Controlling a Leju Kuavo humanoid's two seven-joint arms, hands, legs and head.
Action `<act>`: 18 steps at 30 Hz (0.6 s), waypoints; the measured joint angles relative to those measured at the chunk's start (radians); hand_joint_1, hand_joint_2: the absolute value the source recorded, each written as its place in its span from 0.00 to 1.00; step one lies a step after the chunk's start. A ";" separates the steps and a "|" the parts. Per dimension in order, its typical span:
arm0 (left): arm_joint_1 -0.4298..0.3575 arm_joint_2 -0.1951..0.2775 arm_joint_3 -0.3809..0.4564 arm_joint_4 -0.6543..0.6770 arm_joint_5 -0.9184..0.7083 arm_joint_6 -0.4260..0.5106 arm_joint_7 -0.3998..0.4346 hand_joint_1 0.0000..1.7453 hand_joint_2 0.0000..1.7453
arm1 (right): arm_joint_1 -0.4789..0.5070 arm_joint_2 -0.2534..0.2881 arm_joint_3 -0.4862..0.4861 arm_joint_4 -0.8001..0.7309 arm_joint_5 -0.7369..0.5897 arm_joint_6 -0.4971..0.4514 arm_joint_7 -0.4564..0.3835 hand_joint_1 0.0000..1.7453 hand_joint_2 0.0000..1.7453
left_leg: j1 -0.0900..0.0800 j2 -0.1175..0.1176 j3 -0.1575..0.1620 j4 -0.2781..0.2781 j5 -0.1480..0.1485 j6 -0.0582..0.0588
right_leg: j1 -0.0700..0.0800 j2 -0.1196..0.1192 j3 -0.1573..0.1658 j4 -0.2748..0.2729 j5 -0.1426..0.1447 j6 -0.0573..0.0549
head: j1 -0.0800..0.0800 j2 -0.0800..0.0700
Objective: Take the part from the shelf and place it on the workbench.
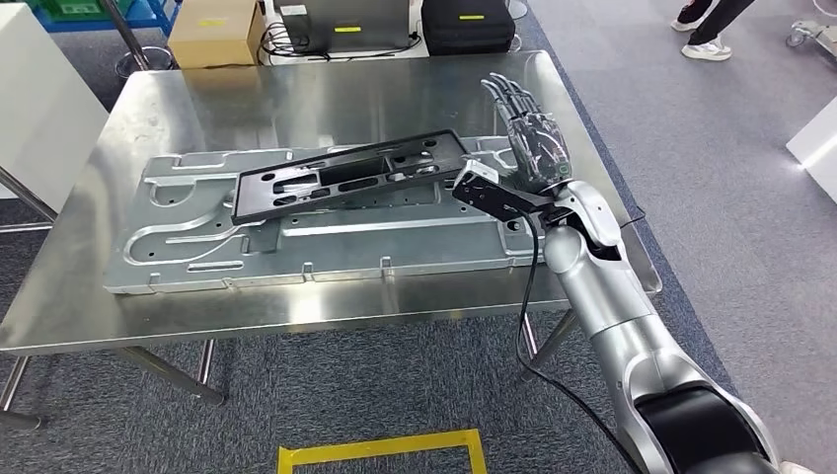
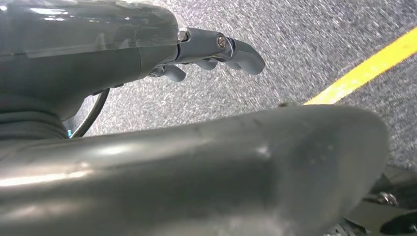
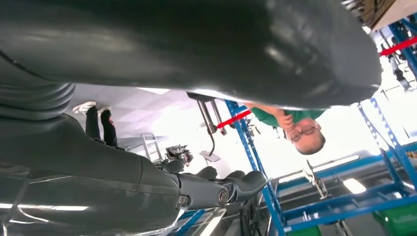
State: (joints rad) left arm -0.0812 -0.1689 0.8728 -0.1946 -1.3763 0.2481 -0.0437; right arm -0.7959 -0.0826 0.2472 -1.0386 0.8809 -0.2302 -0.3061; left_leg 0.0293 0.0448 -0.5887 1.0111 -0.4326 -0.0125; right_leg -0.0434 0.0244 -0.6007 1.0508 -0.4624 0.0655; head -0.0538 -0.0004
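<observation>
A long black frame-shaped part [image 1: 350,178] lies slanted on a large silver stamped panel [image 1: 296,242], which rests on the steel workbench [image 1: 296,89]. My right hand [image 1: 531,138] is raised just beyond the part's right end, fingers stretched out and apart, holding nothing. In the right wrist view its fingers [image 3: 221,189] are likewise empty. My left hand [image 2: 211,49] hangs over grey carpet, fingers loosely extended with nothing in them.
A cardboard box [image 1: 215,35] and black cases [image 1: 467,25] stand on a white surface behind the bench. A person's feet [image 1: 707,44] are at the far right. Yellow tape [image 1: 385,449] marks the floor before the bench. Blue shelving [image 3: 275,196] and a person in green [image 3: 295,125] appear in the right wrist view.
</observation>
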 joint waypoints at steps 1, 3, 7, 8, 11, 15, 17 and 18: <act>0.000 0.000 0.000 0.000 0.000 0.000 0.000 0.00 0.00 | 0.003 0.001 -0.005 -0.002 0.001 -0.003 0.006 0.00 0.00 | 0.000 -0.002 -0.007 0.008 0.002 -0.009 | 0.004 0.005 0.006 -0.017 -0.002 -0.008 | 0.000 0.000; 0.002 -0.001 0.000 0.000 0.002 0.000 0.001 0.00 0.00 | 0.019 0.002 -0.022 -0.013 -0.001 -0.013 0.021 0.00 0.00 | 0.002 -0.006 -0.014 0.010 0.013 -0.026 | 0.009 0.006 -0.005 -0.013 0.005 -0.033 | -0.001 0.000; 0.011 0.000 0.000 0.001 0.005 -0.002 0.002 0.00 0.00 | 0.122 -0.001 -0.108 -0.088 0.006 -0.037 0.044 0.00 0.00 | 0.009 -0.017 -0.046 0.113 -0.096 -0.031 | 0.012 0.001 -0.028 -0.018 0.033 -0.074 | -0.001 0.000; 0.012 0.000 0.001 0.001 0.006 -0.002 0.002 0.00 0.00 | 0.169 -0.003 -0.141 -0.120 0.018 -0.042 0.048 0.00 0.00 | 0.008 -0.021 -0.057 0.180 -0.143 -0.029 | 0.016 -0.002 -0.035 -0.017 0.040 -0.079 | -0.001 0.000; 0.014 -0.001 0.002 0.001 0.012 -0.003 0.001 0.00 0.00 | 0.339 -0.005 -0.259 -0.238 0.054 -0.063 0.053 0.00 0.00 | 0.003 -0.026 -0.045 0.298 -0.184 -0.017 | 0.034 -0.010 -0.062 -0.017 0.064 -0.087 | -0.001 0.000; 0.004 0.000 0.005 0.001 0.016 -0.003 -0.001 0.00 0.00 | 0.531 0.000 -0.402 -0.367 0.042 -0.111 0.038 0.00 0.00 | -0.022 -0.024 0.134 0.070 -0.124 0.029 | 0.051 -0.018 -0.095 -0.018 0.102 -0.086 | -0.001 0.000; -0.003 0.000 0.007 0.001 0.018 -0.001 -0.004 0.00 0.00 | 0.618 0.001 -0.478 -0.400 0.010 -0.130 0.010 0.00 0.00 | -0.032 -0.027 0.183 -0.023 -0.143 0.038 | 0.047 -0.030 -0.095 -0.027 0.124 -0.075 | -0.001 0.000; -0.004 -0.001 0.008 0.001 0.018 0.000 -0.005 0.00 0.00 | 0.654 0.003 -0.511 -0.409 -0.005 -0.134 -0.003 0.00 0.00 | -0.034 -0.030 0.183 -0.038 -0.135 0.037 | 0.043 -0.034 -0.094 -0.036 0.138 -0.069 | -0.001 0.000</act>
State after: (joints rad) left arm -0.0855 -0.1698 0.8808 -0.1938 -1.3581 0.2481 -0.0489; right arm -0.1420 -0.0797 -0.2643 -1.4479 0.8759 -0.3637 -0.3091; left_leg -0.0049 0.0147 -0.4054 0.9726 -0.5677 0.0246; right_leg -0.0002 -0.0101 -0.6945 1.0151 -0.3245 -0.0031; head -0.0549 -0.0004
